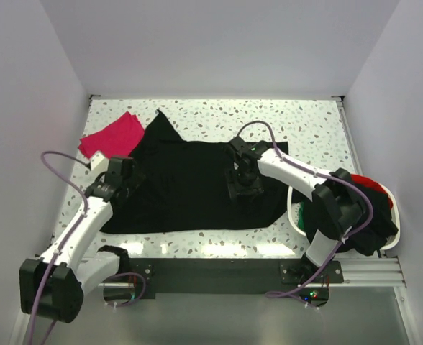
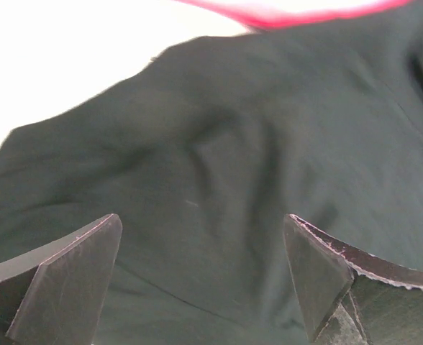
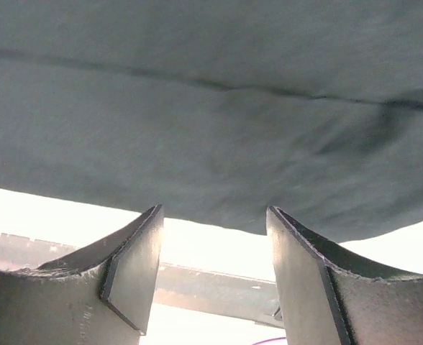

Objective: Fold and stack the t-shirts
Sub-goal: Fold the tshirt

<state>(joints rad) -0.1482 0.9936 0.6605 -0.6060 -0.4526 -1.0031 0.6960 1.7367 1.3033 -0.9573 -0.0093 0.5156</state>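
Observation:
A large black t-shirt (image 1: 190, 183) lies spread flat in the middle of the table. A folded magenta-pink t-shirt (image 1: 112, 136) lies at the back left, its corner under the black one; its edge shows in the left wrist view (image 2: 298, 13). My left gripper (image 1: 129, 180) is open over the black shirt's left edge (image 2: 211, 165). My right gripper (image 1: 244, 192) is open above the shirt's right half, its fingers (image 3: 136, 259) pointing at the near hem (image 3: 219, 144). Neither holds anything.
A white basket (image 1: 388, 244) at the right holds several crumpled shirts, black, red and green. White walls close in the table on the left, back and right. A black rail (image 1: 211, 273) carries the arm bases at the near edge.

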